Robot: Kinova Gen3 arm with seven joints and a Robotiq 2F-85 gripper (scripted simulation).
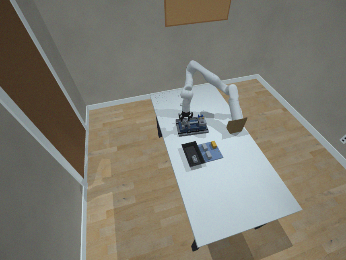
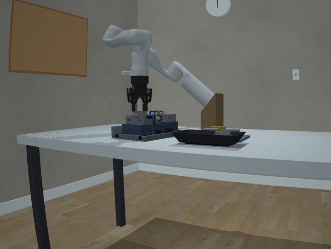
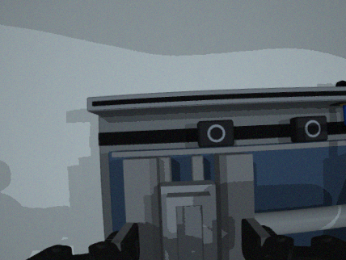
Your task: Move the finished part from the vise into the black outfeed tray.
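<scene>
We find the gripper point(image 2: 139, 109) jaws apart, straddling the pocketed block point(image 3: 186, 215) seated in the vise point(image 2: 149, 128). Black tray point(image 2: 208, 137) nearby on the worktop point(image 1: 237, 179) holds one block point(image 1: 194, 159); blue handle point(image 2: 153, 121) stands close.

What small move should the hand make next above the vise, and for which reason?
Probably lower a little more, then close. The hand is open, pointing down over the vise, and in the wrist view its fingers stand on either side of the pocketed block, which sits in the vise. Whether the fingers already reach far enough down its sides is hard to tell.
</scene>
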